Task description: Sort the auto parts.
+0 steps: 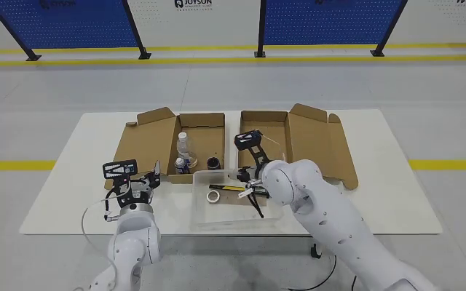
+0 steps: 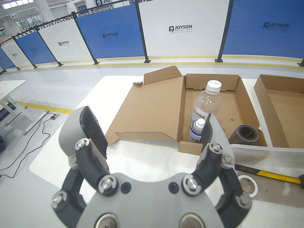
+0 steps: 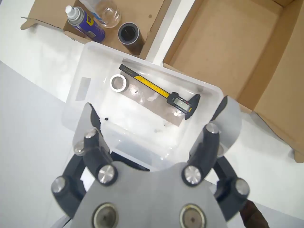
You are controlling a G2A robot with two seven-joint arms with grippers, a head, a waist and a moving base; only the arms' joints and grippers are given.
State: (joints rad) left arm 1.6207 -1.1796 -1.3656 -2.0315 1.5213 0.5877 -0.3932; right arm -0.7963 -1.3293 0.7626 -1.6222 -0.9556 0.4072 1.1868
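A clear plastic bin (image 3: pixel 166 71) at the table's front middle holds a yellow-and-black digital caliper (image 3: pixel 156 90) and a white ring (image 3: pixel 124 88). My right gripper (image 3: pixel 156 110) hangs open above the bin's near end, nothing between its fingers. The left cardboard box (image 1: pixel 204 120) holds a clear bottle (image 2: pixel 209 100), a blue spray can (image 2: pixel 197 131) and a dark cylinder (image 2: pixel 245 134). The right cardboard box (image 3: pixel 225 36) lies bare. My left gripper (image 2: pixel 148 119) stands open and empty above the table, beside the left box's flap (image 2: pixel 147 110).
Both boxes have flaps spread flat on the white table (image 1: pixel 378 207), the left one's (image 1: pixel 149 138) towards my left arm, the right one's (image 1: pixel 320 142) to my right. Bare tabletop lies at both ends. Blue and white barrier panels (image 1: pixel 328 18) stand behind.
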